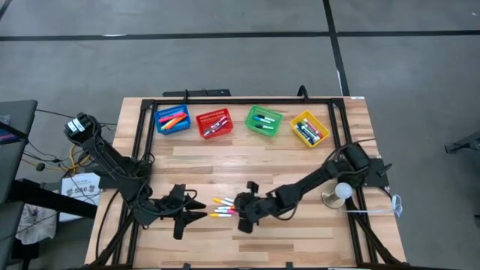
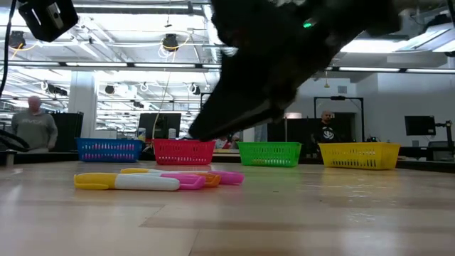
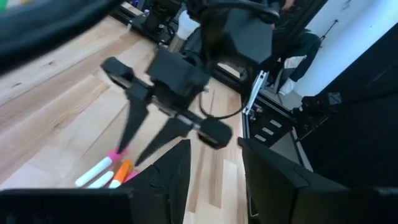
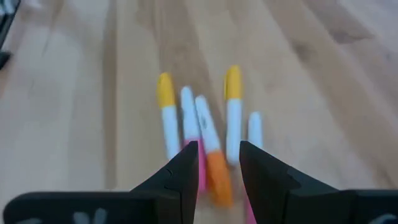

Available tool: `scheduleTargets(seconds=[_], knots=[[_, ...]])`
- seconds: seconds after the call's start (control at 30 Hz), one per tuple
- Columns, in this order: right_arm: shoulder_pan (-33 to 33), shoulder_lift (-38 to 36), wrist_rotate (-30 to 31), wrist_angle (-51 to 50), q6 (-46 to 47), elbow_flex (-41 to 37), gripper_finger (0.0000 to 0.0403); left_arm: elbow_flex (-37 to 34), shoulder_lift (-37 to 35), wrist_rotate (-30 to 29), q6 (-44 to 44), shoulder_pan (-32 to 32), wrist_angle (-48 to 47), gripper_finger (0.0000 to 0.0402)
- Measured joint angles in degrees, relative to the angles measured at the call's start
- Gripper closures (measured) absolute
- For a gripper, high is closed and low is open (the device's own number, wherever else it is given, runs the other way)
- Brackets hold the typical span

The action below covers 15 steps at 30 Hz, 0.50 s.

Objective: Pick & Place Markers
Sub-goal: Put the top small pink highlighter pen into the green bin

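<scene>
Several loose markers [image 1: 223, 207] lie side by side on the wooden table near its front middle. They are white-bodied with yellow, orange and pink caps [image 4: 205, 124] [image 2: 142, 181]. My right gripper [image 1: 240, 213] slants down over them from the table's right. It is open, and its fingers [image 4: 214, 165] stand either side of an orange-capped marker [image 4: 219, 177], a little above it in the low view [image 2: 199, 134]. My left gripper [image 1: 198, 211] waits just left of the markers, open, with nothing between its fingers [image 3: 214, 168].
Four small mesh baskets stand in a row at the far side, each with markers inside: blue [image 1: 172, 120], red [image 1: 214, 123], green [image 1: 264, 120] and yellow [image 1: 310, 129]. A white round object on a base [image 1: 341, 193] sits at the right edge. People stand in the room behind [image 2: 32, 124].
</scene>
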Motion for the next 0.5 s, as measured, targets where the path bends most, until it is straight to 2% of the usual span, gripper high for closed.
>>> scheduleTargets(seconds=[0.1, 0.5], knots=[[-0.9, 0.5, 1.9, -0.4, -0.8, 0.3, 0.0296, 0.0, 0.0, 0.0, -0.2, 0.0, 0.4, 0.0257], [-1.7, 0.5, 1.0, -2.1, -2.7, 0.3, 0.0296, 0.0, 0.0, 0.0, -0.1, 0.0, 0.4, 0.0257]])
